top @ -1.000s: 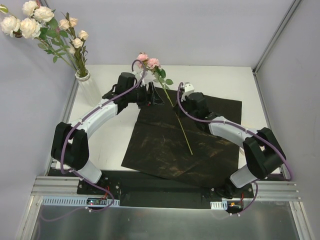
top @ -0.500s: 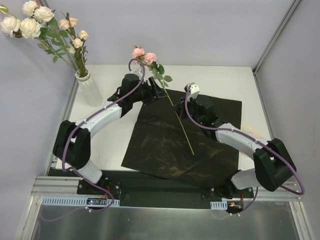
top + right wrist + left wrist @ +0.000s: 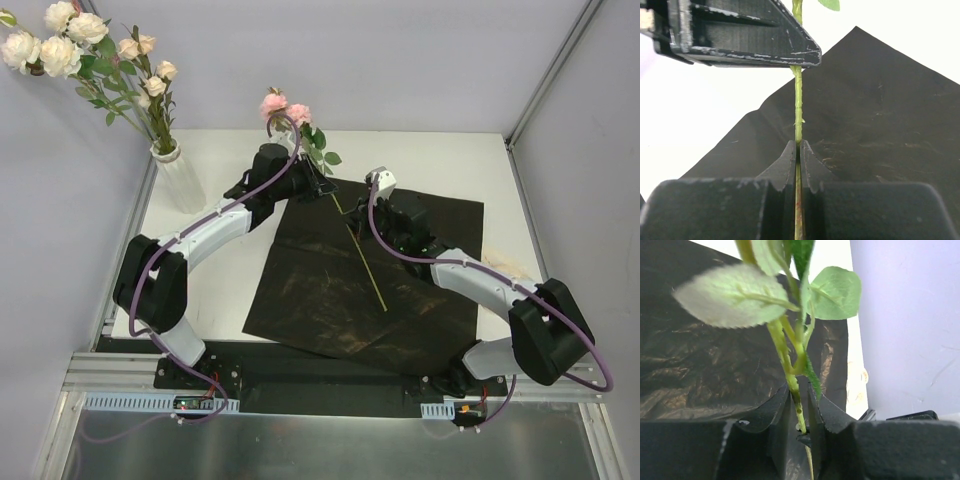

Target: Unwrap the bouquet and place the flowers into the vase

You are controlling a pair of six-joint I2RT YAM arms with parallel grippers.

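Observation:
One pink rose rises at a slant over the unwrapped black paper. My right gripper is shut on its thin green stem, which runs up from between the fingertips. Higher up, just below the leaves, my left gripper straddles the same stem. Its jaws stand narrowly open, with slim gaps beside the stem. The white ribbed vase stands at the far left and holds several cream and pink roses.
The black paper sheet lies flat across the middle of the white table. A cream ribbon lies by the paper's right edge. Grey walls close in on the left, back and right. The left finger crosses the top of the right wrist view.
My left gripper has reached right onto the stem below the leaves, and its jaws have narrowed from wide to nearly closed. The right gripper has raised the rose, tipping the blossoms up and back.

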